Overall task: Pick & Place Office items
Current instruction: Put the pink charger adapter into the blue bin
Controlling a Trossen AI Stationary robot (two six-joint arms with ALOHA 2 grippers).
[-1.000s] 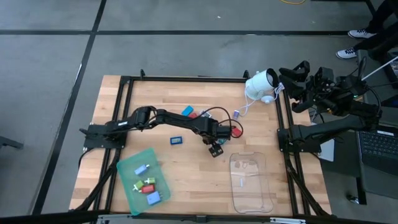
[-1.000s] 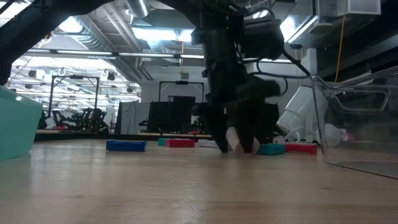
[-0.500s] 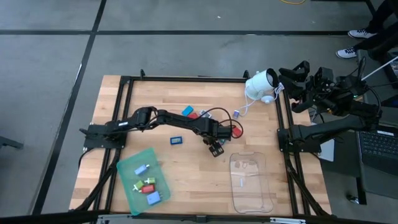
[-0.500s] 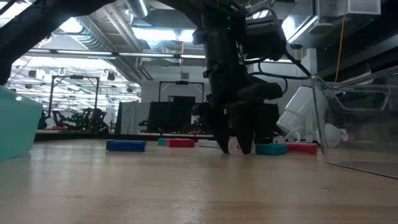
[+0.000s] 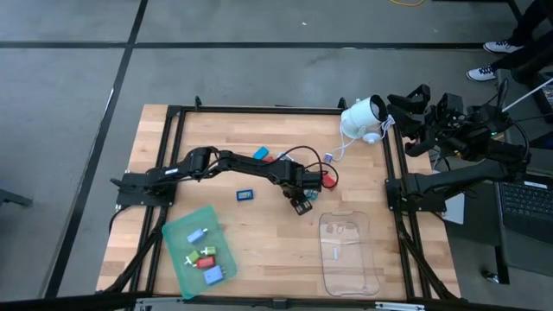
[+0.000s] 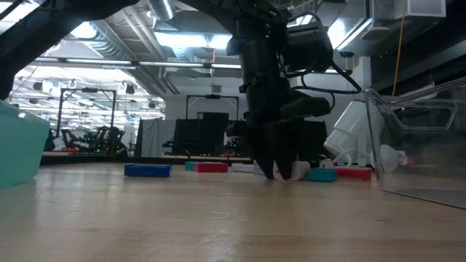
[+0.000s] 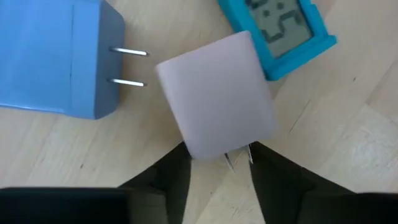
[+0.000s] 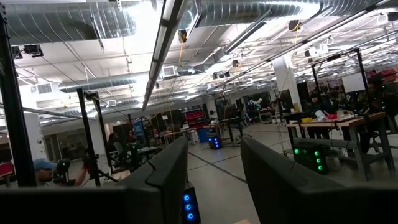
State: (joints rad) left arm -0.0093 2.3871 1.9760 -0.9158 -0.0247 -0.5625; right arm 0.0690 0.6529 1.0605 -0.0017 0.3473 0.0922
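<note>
Office items are partly sorted: several small pieces already lie in the green tray (image 5: 197, 250), well away from the left end effector (image 5: 300, 205), and the clear tray (image 5: 348, 253) just beyond it holds none. Others remain loose on the bench (image 5: 259, 233), so I judge the task roughly half done.

In the left wrist view the left end effector's two dark fingers (image 7: 163, 183) sit narrowly on either side of the pronged end of a white plug adapter (image 7: 216, 94), touching or nearly touching it; whether the grip is firm I cannot tell. Just beside the adapter lie a blue plug adapter (image 7: 56, 59) and a teal piece with a small display (image 7: 280, 28).

The right end effector (image 8: 211, 180) waits off the bench, fingers apart, holding nothing.
</note>
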